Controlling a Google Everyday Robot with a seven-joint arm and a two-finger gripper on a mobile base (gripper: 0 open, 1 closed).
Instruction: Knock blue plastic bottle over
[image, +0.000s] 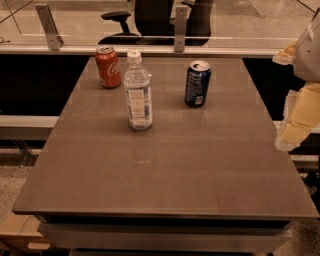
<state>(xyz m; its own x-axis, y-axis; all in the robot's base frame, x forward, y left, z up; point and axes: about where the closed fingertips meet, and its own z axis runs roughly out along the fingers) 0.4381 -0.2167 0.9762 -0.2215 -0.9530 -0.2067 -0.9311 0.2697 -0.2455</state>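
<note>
The blue plastic bottle (138, 92) is clear and ribbed, with a white cap and a white-and-blue label. It stands upright on the brown table (160, 170), left of centre toward the back. My gripper (292, 132) is a pale shape at the right edge of the view, just off the table's right side. It is well to the right of the bottle and not touching anything.
A red Coca-Cola can (108, 67) stands upright at the back left, just behind the bottle. A dark blue soda can (197, 83) stands upright at the back right. A glass railing and an office chair (150, 20) are behind the table.
</note>
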